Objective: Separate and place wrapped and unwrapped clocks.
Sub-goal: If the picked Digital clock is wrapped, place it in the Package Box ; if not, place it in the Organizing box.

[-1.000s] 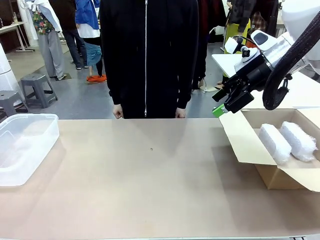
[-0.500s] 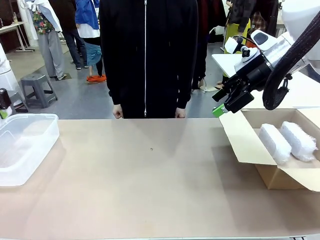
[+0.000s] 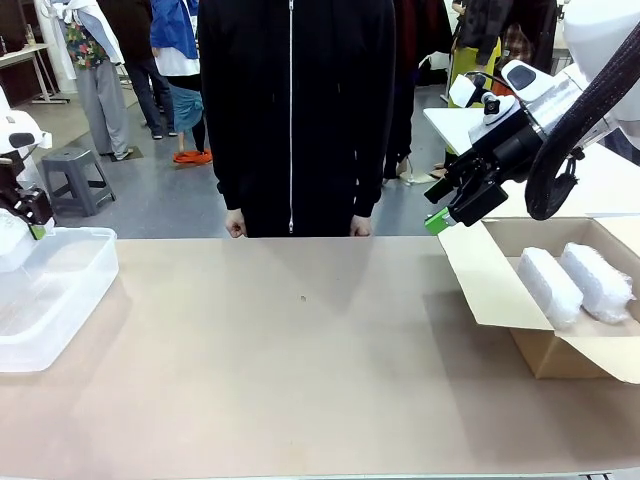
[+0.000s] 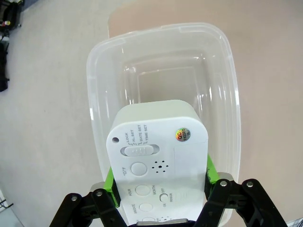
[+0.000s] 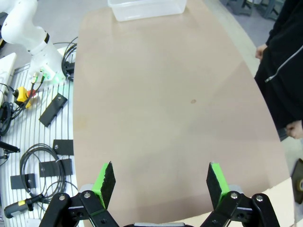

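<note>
A: Front view. What is shown?
B: A tan table (image 3: 300, 360) is seen, a person (image 3: 295, 110) standing behind; two wrapped clocks (image 3: 575, 282) lie in a cardboard box (image 3: 545, 345), below the right gripper (image 3: 437, 208).

A: Left wrist view?
B: The unwrapped clock (image 4: 158, 161) is clamped by the left gripper (image 4: 161, 182) above a clear plastic bin (image 4: 161, 85).

A: Right wrist view?
B: Jaws are spread wide over bare tabletop.

My right gripper (image 3: 437, 222) is black with green pads (image 5: 107, 179). A thick black cable (image 3: 580, 120) loops along my white arm (image 3: 610, 40).
</note>
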Available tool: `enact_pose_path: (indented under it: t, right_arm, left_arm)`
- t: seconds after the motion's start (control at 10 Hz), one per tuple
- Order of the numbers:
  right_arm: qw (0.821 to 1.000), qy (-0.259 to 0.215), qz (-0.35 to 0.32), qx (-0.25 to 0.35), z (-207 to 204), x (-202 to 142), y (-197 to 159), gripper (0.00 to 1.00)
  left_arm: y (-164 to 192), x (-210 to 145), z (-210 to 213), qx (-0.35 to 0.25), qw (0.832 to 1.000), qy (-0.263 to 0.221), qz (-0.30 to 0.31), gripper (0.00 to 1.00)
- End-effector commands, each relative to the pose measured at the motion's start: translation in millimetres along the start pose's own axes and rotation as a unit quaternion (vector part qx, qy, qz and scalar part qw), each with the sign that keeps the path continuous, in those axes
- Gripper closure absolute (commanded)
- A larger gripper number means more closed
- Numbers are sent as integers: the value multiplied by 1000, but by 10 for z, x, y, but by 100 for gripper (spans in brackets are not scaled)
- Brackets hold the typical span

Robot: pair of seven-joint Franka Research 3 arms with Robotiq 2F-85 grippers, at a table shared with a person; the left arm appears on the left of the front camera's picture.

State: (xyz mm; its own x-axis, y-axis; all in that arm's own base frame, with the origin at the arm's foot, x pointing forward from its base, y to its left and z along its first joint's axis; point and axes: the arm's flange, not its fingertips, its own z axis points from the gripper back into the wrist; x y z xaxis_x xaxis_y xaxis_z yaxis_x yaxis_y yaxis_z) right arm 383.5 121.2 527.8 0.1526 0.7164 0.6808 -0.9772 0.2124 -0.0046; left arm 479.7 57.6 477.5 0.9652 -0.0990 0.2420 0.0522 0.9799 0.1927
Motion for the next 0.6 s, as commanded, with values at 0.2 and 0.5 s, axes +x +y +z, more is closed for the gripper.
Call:
enact_pose_path:
  t: [0.2, 0.5]
  right_arm:
    - [1000, 0, -1, 5, -1, 6, -15, 0]
    - [1000, 0, -1, 5, -1, 6, -15, 0]
  left_arm:
    - [108, 54, -310, -31, 999, 5, -12, 22]
    - [98, 83, -533, -48, 999, 18, -15, 22]
